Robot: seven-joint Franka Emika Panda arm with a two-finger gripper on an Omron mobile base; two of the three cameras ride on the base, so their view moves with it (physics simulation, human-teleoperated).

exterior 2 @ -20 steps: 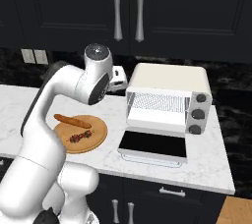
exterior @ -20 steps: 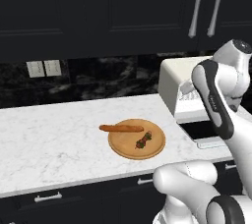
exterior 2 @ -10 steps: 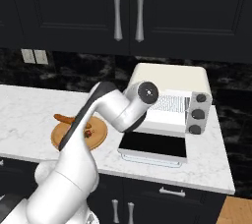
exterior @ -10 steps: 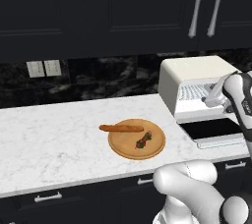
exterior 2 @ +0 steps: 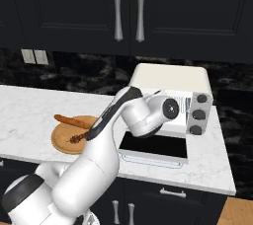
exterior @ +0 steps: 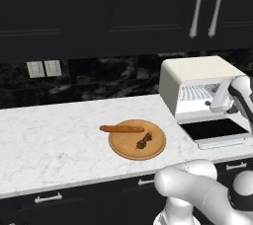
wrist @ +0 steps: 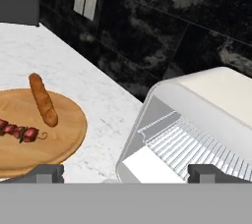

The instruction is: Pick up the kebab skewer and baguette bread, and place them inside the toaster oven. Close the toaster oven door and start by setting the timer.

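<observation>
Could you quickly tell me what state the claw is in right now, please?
Claw: open and empty, in front of the toaster oven.

The toaster oven (exterior 2: 170,78) stands on the bench (exterior 2: 207,162), its door (exterior 2: 154,148) dropped open. Left of it, baguette bread (exterior 2: 69,120) and kebab skewer (exterior 2: 77,138) lie on a wooden plate (exterior 2: 62,142).

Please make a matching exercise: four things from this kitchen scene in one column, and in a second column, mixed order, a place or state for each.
Things:
1. long orange-brown baguette bread
2. short dark red-brown kebab skewer
3. dark glass toaster oven door
4. cream-white boxy toaster oven

Places or states:
A. folded down open
B. across the round wooden plate's back edge
C. empty wire rack inside
D. near the plate's middle

Pairs: 1-B, 2-D, 3-A, 4-C
</observation>
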